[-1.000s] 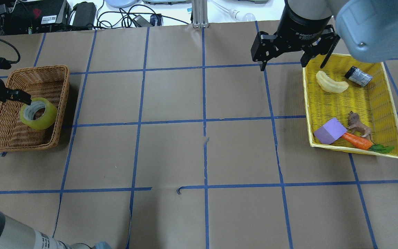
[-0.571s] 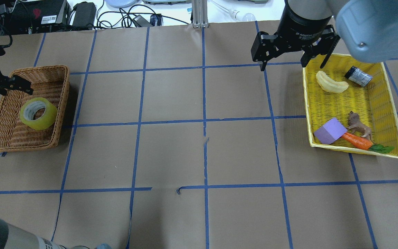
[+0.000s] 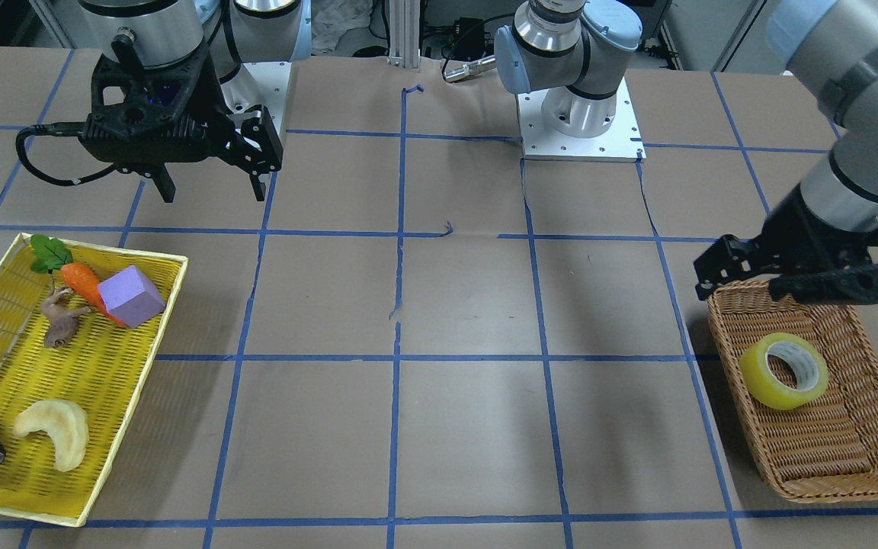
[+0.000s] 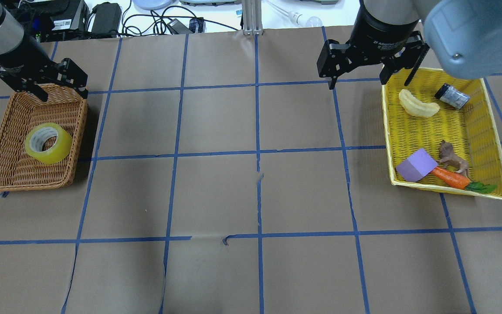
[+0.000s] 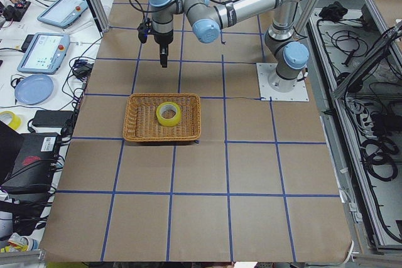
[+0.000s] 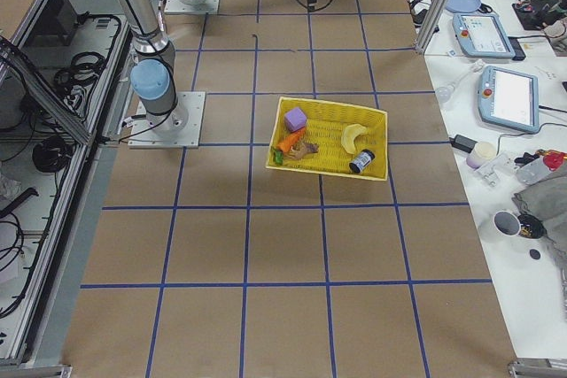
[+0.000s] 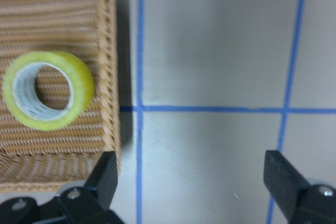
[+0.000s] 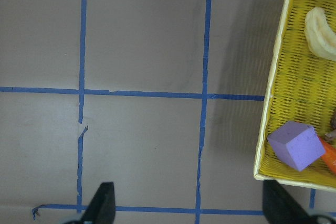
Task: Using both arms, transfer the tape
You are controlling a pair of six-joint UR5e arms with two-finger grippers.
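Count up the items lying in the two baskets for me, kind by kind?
Tape roll: 1
Banana: 1
Carrot: 1
Purple block: 1
Toy animal: 1
Small dark can: 1
Total: 6

Wicker basket [image 4: 15, 172], toy-filled yellow tray [image 4: 451, 131]

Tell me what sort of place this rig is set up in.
Probably a robotics lab workcell: the table is papered and gridded with blue tape, teach pendants lie on a bench beside it, and cable bundles run along the other side.
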